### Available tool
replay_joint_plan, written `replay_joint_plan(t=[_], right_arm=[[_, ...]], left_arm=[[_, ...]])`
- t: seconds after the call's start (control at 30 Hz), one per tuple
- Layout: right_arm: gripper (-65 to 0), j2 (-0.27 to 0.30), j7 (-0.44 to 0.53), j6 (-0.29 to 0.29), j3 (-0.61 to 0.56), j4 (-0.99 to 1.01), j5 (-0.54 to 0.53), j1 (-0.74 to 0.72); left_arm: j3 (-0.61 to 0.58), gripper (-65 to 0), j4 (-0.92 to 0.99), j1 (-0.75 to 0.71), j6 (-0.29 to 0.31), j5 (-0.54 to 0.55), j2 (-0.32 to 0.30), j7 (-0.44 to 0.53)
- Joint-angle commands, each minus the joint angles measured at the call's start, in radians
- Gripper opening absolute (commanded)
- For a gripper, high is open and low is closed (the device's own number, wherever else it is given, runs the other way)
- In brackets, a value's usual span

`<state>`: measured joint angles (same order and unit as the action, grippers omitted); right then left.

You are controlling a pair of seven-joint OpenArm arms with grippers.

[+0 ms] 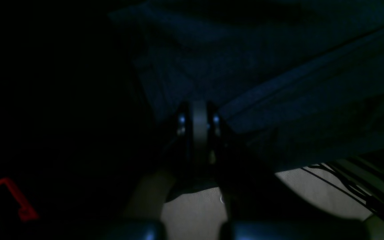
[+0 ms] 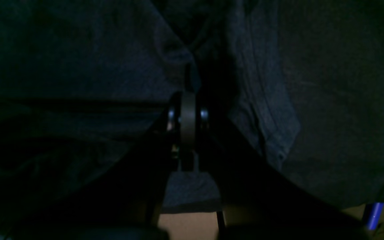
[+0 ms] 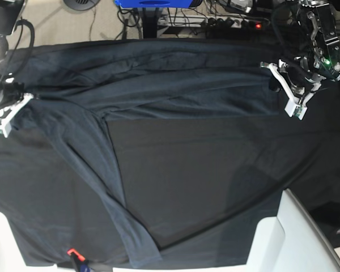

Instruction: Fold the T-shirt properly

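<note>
In your left wrist view, the left gripper [image 1: 198,115] has its dark jaws pressed together at the edge of the dark slate blue-grey knit T-shirt [image 1: 278,83]. The picture is very dim, so you cannot tell for sure that cloth sits between them. A hemmed band runs diagonally to the right of the jaws.

In your right wrist view, the right gripper [image 2: 188,115] is clenched, and a fold of the T-shirt [image 2: 312,100] bunches just above its tips.

In the base view, the T-shirt [image 3: 175,85] lies stretched across the far part of the plain black tablecloth [image 3: 204,187], between the right gripper [image 3: 5,113] and the left gripper [image 3: 289,93]. One long strip of it runs toward the near edge.
</note>
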<state>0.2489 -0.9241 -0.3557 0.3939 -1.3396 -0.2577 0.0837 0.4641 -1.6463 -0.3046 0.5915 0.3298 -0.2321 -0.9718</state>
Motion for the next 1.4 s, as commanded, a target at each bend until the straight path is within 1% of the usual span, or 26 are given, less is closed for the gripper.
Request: replay_joint_plan(t=[0.0,0.17,0.23,0.33,0.4,0.63,0.83,0.9,1.0,1.07,1.2,1.3,1.37], right_arm=[[-65.0,0.019,0.013,0.004,0.007,-0.015,-0.001,-0.015],[-65.0,0.022,0.01,0.004,0.001,-0.004,-0.001,-0.04],[-65.0,0.022,0.013,0.004,0.0,0.021,-0.001,-0.058],[-65.0,0.023,0.017,0.004,0.0,0.053,-0.001,-0.078],[-65.0,0.025,0.017,0.004,0.001,0.055,-0.001,-0.092],[-65.0,0.027,0.017,0.004,0.006,0.071,0.001,-0.146],[-65.0,0.028,0.015,0.004,0.0,0.082,0.001,-0.212],[-65.0,0.042,0.015,0.004,-0.002,0.082,0.001,-0.235],[-65.0,0.045,0.015,0.004,-0.003,0.122,0.001,-0.289],[-65.0,0.063,0.018,0.004,-0.003,0.162,0.001,-0.319],[-65.0,0.069,0.095,0.001,-0.003,0.222,0.001,-0.359],[-65.0,0.069,0.133,0.001,-0.003,0.271,0.001,-0.384],[-64.8,0.069,0.164,-0.003,-0.003,0.312,0.001,-0.402]], left_arm=[[0.009,-65.0,-0.016,0.005,-0.002,0.007,-0.011,0.015],[0.006,-65.0,-0.016,0.029,-0.002,-0.004,-0.011,0.015],[0.002,-65.0,-0.016,0.032,-0.002,-0.05,-0.01,0.015],[0.0,-65.0,-0.016,0.057,-0.002,-0.116,0.018,0.015],[0.0,-65.0,-0.016,0.06,-0.002,-0.137,0.024,0.015],[0.0,-65.0,-0.019,0.094,-0.002,-0.146,0.023,0.015],[0.002,-65.0,-0.027,0.184,-0.002,-0.148,0.007,0.006],[0.0,-65.0,-0.022,0.216,-0.002,-0.148,0.003,0.004],[0.0,-65.0,-0.016,0.264,-0.002,-0.148,0.003,0.004],[0.0,-65.0,-0.016,0.292,-0.003,-0.148,0.003,0.001],[0.0,-65.0,0.001,0.367,-0.003,-0.148,0.004,-0.059],[0.0,-65.0,0.044,0.417,-0.008,-0.151,0.003,-0.063],[-0.001,-65.0,0.071,0.45,-0.031,-0.186,0.006,-0.06]])
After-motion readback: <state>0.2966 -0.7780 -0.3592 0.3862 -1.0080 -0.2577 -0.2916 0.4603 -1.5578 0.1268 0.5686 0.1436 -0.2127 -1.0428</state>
